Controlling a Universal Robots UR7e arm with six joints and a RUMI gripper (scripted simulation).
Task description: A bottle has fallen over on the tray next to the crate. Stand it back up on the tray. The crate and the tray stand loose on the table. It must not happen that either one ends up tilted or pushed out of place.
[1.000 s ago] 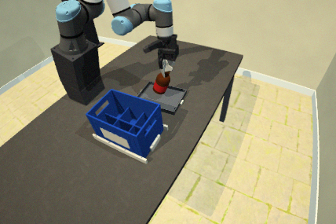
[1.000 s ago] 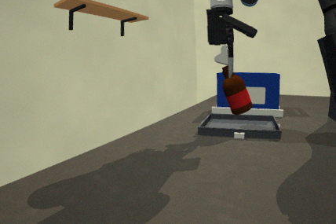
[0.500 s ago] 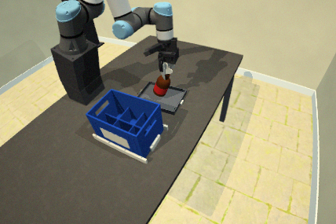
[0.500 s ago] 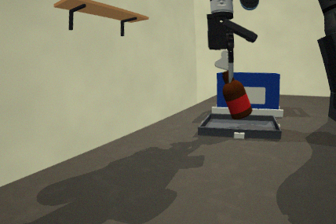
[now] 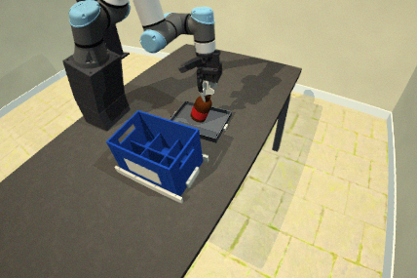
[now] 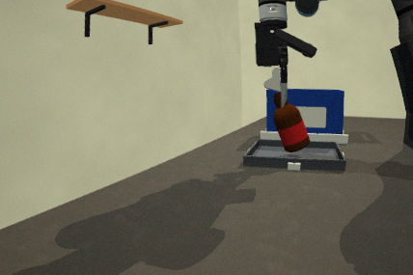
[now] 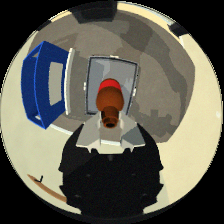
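Observation:
A brown bottle [image 5: 201, 107] with a red label hangs by its neck from my gripper [image 5: 207, 92], which is shut on the neck. The bottle is nearly upright, tilted a little, with its base just above or touching the dark grey tray [image 5: 202, 123]; I cannot tell which. In the exterior view the bottle [image 6: 290, 127] leans over the tray [image 6: 294, 154] below the gripper [image 6: 281, 91]. In the wrist view I look down the bottle [image 7: 110, 104] onto the tray.
The blue crate [image 5: 156, 148] with inner dividers stands on a white base close in front of the tray; it also shows in the wrist view [image 7: 45, 82]. The table's right edge runs close to the tray. The robot's base column [image 5: 97, 86] stands at the back left.

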